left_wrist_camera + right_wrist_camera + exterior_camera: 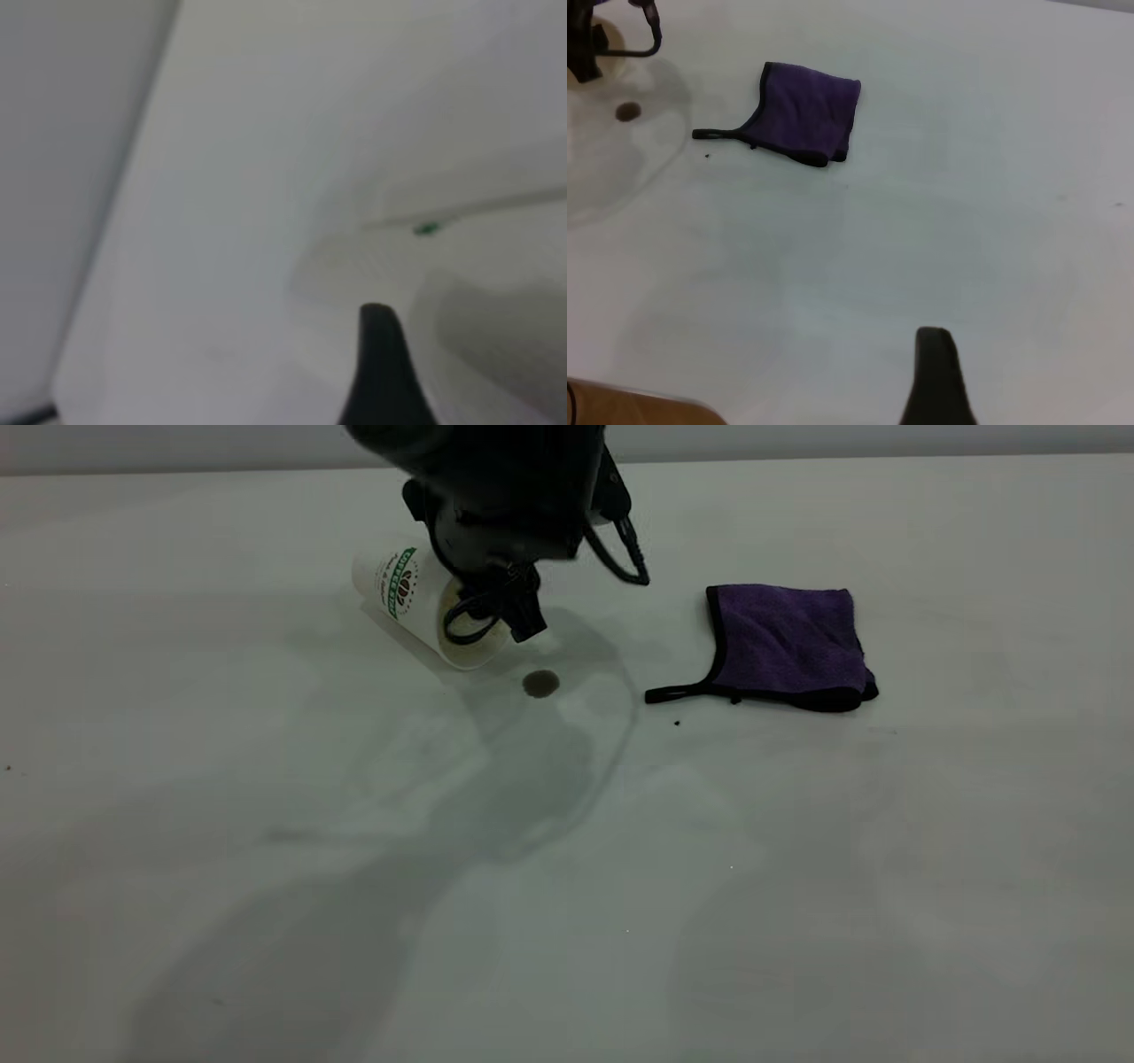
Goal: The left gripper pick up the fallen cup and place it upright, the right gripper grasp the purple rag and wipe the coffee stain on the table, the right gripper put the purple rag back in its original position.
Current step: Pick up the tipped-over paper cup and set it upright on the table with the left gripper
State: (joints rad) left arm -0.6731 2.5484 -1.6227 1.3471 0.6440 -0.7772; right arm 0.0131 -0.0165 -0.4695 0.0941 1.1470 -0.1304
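Note:
The cup lies on its side on the table, its mouth toward the coffee stain. My left gripper hangs at the cup's mouth rim, open, with nothing held. In the left wrist view one of its fingers shows close against the cup's white wall. The purple rag lies flat to the right of the stain, its strap pointing toward it. My right gripper is out of the exterior view and hovers far from the rag and the stain.
A tiny black speck lies near the rag's strap. A faint shadow curves around the stain. A brown table edge shows in the right wrist view. The left arm's looped cable hangs between cup and rag.

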